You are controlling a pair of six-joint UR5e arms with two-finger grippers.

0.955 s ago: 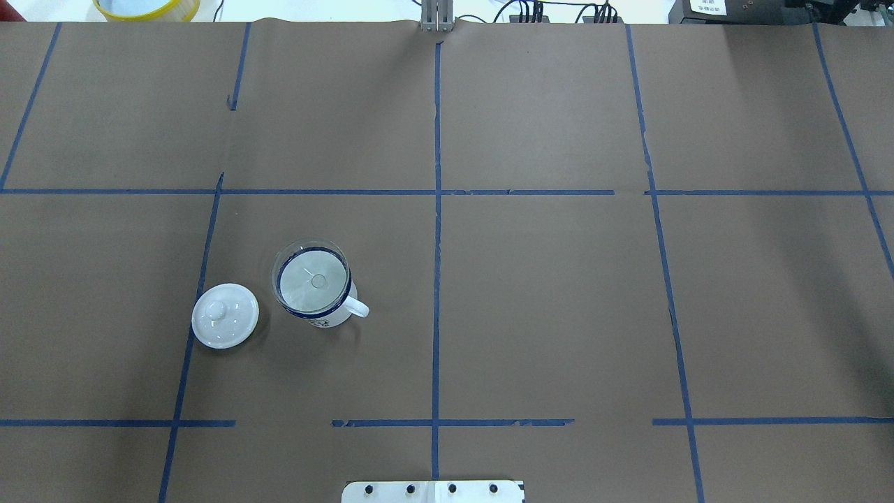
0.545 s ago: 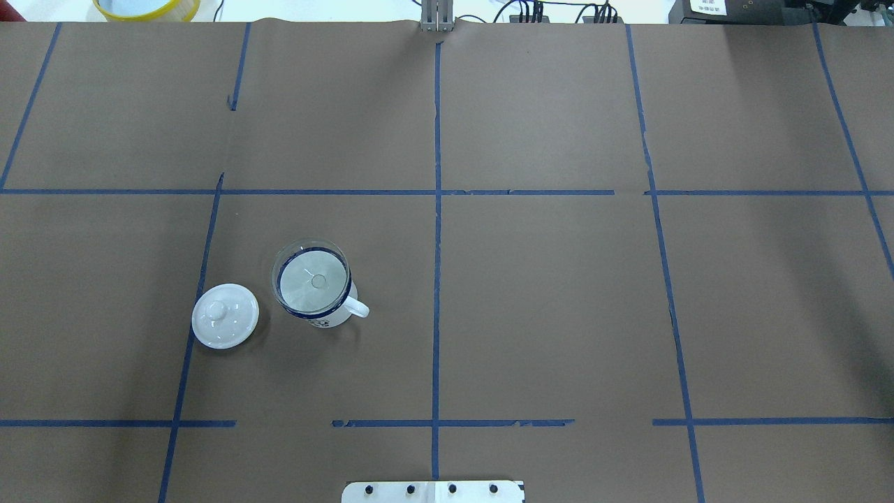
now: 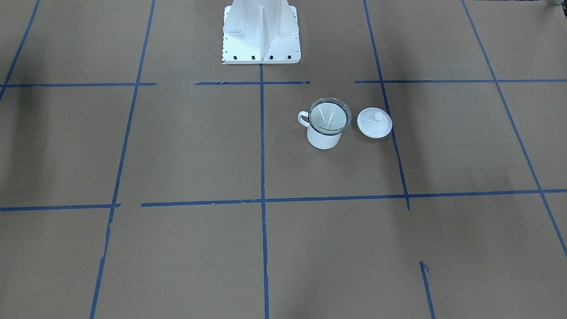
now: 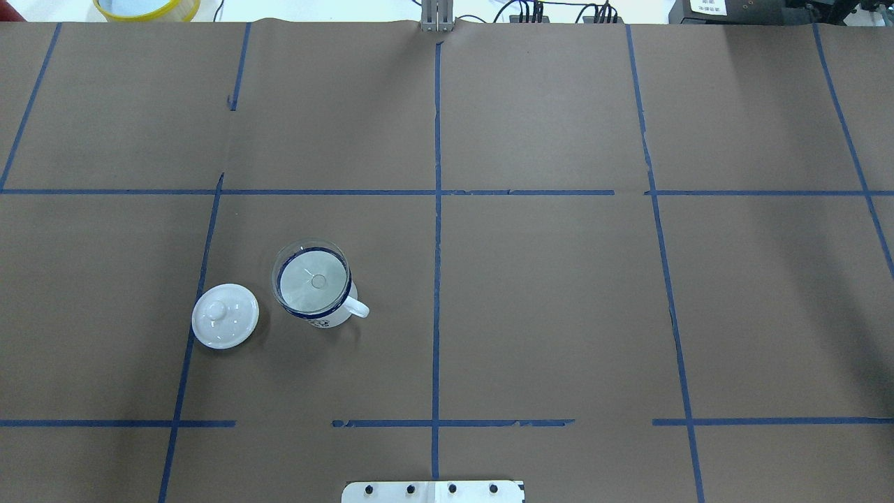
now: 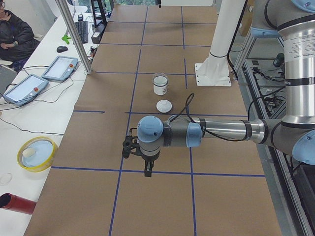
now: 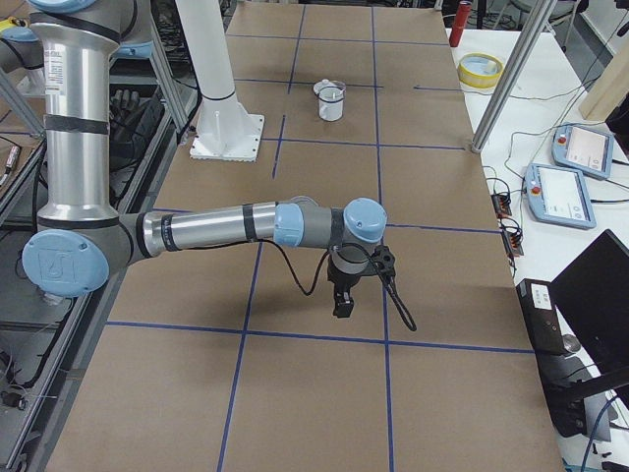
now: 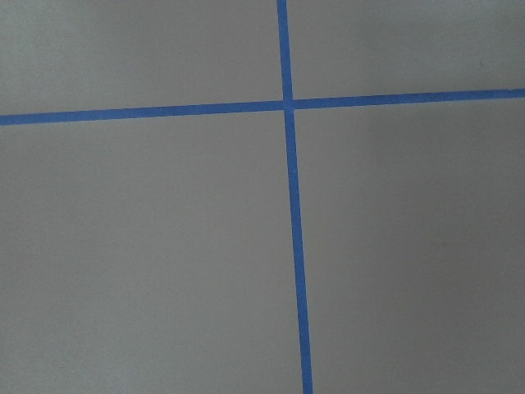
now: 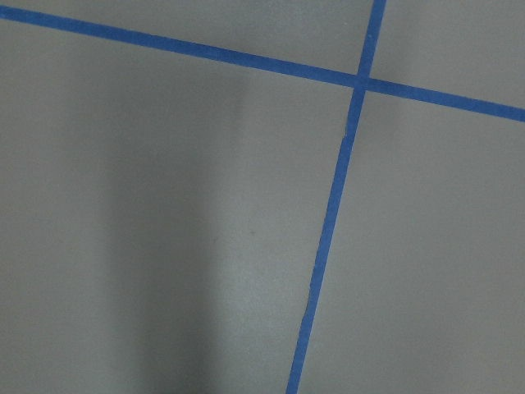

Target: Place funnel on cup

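Observation:
The clear funnel [image 4: 311, 281] sits upright in the mouth of the white mug [image 4: 334, 318] with the dark blue rim, on the left half of the table. Both also show in the front view, the funnel [image 3: 329, 116] resting on the mug [image 3: 323, 139]. My left gripper [image 5: 147, 169] shows only in the left side view, hanging over bare table far from the mug [image 5: 160, 86]; I cannot tell whether it is open. My right gripper [image 6: 341, 307] shows only in the right side view, also far from the mug [image 6: 331, 101]; its state is unclear. Both wrist views show only brown paper and blue tape.
A round white knobbed lid [image 4: 225, 315] lies on the table just left of the mug. A yellow bowl [image 4: 147, 7] sits beyond the far left edge. The white robot base [image 3: 261, 31] stands at the near edge. Control tablets [image 5: 59, 68] lie off the table.

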